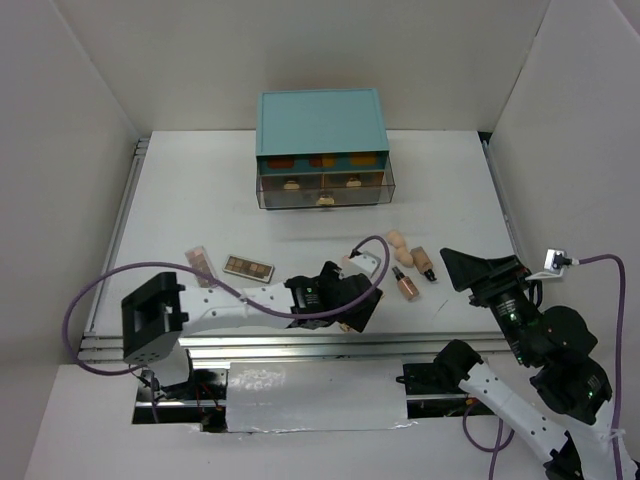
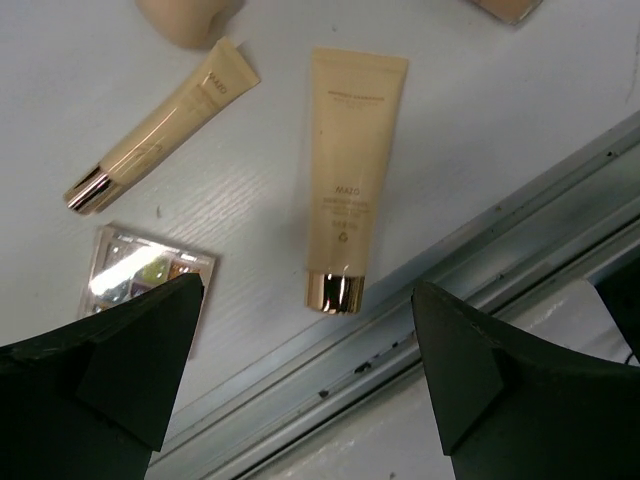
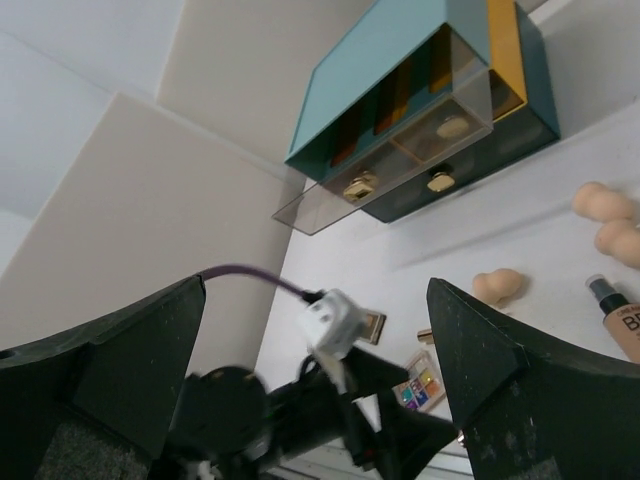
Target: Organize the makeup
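Top external view: your sorting job looks barely begun. Two eyeshadow palettes (image 1: 249, 266) lie toward the near left corner of the bench (image 1: 180, 200), with peach sponges (image 1: 398, 240) and a brownish bottle (image 1: 405, 283) toward the near right, all loose. The teal chest of drawers (image 1: 320, 130) stands at the far edge with its clear upper drawer (image 1: 325, 190) pulled out. It looks empty.

Your left hand (image 2: 308, 295) hovers at the near edge, spread wide and gripping nothing. The beige tube (image 2: 350, 180) lies untouched under the gap between its fingers, cap toward the near edge. A slim tube (image 2: 160, 135) and the square multicolour palette (image 2: 145, 275) lie just beside it. Your right hand (image 3: 316, 290), equally wide and empty, hangs near the bottle.
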